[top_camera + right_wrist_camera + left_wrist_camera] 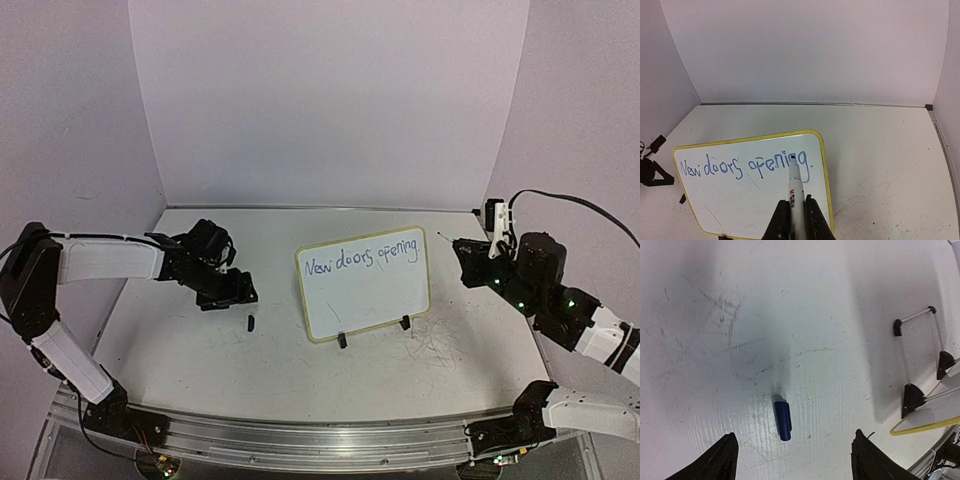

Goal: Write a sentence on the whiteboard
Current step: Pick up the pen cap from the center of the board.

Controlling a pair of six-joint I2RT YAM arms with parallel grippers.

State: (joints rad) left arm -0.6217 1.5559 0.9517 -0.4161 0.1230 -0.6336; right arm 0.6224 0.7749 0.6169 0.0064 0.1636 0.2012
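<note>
The left claw point(228, 291) hangs low over the white table point(300, 380) with its two dark fingers point(720, 460) spread wide and nothing between them. A small blue marker cap point(782, 421) lies flat on the table just ahead of the fingertips, roughly centred in the gap and touching neither one; in the overhead view it sits just below and to the right of this claw. Faint grey scribbles point(722, 315) mark the tabletop farther out from the claw. To this claw's right, well apart from it, the whiteboard point(370, 305) stands leaning back on two small black feet point(342, 340), its yellowish frame turned slightly. The sentence point(362, 258) runs across its upper part in thin blue script, reading "New doors opening" and rising a little toward the right. The right claw point(796, 212) stands off the board's right edge, its fingers pressed together on a white marker point(795, 187) with a black tip. From the wrist camera the tip points at the last letters of the sentence. The overhead view shows the tip off the board, just beyond its upper right corner.
</note>
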